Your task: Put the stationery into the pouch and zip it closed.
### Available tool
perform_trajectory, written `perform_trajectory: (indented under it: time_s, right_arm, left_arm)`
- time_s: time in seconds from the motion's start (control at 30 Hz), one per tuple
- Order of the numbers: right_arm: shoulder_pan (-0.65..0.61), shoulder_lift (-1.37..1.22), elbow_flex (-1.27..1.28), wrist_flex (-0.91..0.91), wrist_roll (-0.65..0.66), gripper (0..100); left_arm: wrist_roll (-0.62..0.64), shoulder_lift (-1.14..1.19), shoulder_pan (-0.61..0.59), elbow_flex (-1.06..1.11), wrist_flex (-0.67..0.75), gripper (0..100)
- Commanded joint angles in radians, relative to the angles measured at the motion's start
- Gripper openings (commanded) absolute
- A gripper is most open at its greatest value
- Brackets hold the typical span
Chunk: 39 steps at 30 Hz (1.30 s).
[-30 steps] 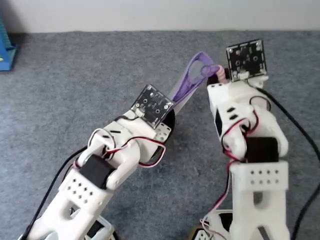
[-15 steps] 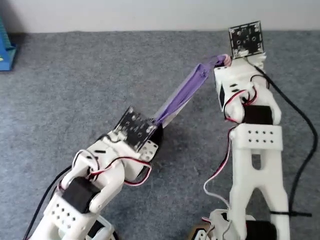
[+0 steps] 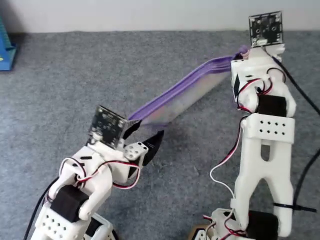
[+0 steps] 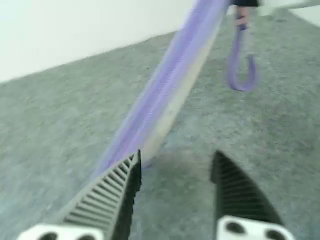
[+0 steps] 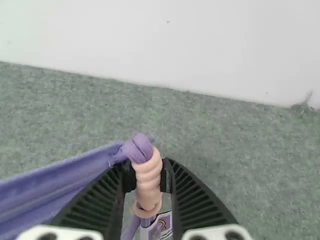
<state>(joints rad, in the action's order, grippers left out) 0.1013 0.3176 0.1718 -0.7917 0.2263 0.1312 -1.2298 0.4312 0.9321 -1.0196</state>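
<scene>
Right wrist view: right claw (image 5: 145, 170) tight on purple pouch (image 5: 55, 186); left claw (image 4: 176, 161) wide

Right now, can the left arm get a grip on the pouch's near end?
Probably yes: the left gripper is open, the pouch ends right beside one finger, nothing between. The right gripper holds the far end.

See-through plastic pouch with purple trim, ribbed black plastic right pincer (image 5: 145, 172), rough grey carpet tabletop (image 3: 60, 85).
</scene>
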Motion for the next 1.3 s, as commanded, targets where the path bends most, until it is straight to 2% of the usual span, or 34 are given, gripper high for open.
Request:
perform_trajectory:
  time_s: [0.0,0.2,0.43,0.5,0.63,0.7,0.87,1.1,1.2,1.27]
  right_arm:
    - [0.012,0.008,-0.089,-0.111,0.005,0.7]
    - [0.045,0.008,-0.100,-0.384,0.002,0.7]
    - [0.050,0.001,-0.097,-0.587,0.002,1.6]
    - [0.050,-0.002,-0.095,-0.639,0.000,7.1]
    - [0.054,0.005,-0.095,-0.740,-0.009,25.3]
    - [0.054,0.008,-0.100,-0.786,-0.049,29.6]
    - [0.051,0.008,-0.098,-0.888,-0.152,29.6]
    - [0.048,0.008,-0.097,-0.980,-0.235,29.6]
    - [0.045,0.010,-0.097,-0.998,-0.258,27.6]
    - [0.021,0.039,-0.097,-0.998,-0.258,18.5]
  left_arm:
    - [0.023,-0.015,-0.097,-0.094,-0.072,26]
    - [0.023,-0.020,-0.276,-0.153,-0.169,26]
    - [0.026,-0.020,-0.400,-0.225,-0.292,26]
    - [0.028,-0.020,-0.414,-0.225,-0.325,26]
    - [0.028,-0.020,-0.476,-0.225,-0.371,26]
    - [0.028,-0.020,-0.531,-0.225,-0.371,26]
    - [0.023,-0.020,-0.649,-0.225,-0.367,26]
    - [0.029,-0.020,-0.658,-0.211,-0.365,25]
    - [0.028,-0.020,-0.658,-0.177,-0.338,18]
    - [0.023,-0.020,-0.658,-0.165,-0.330,10]
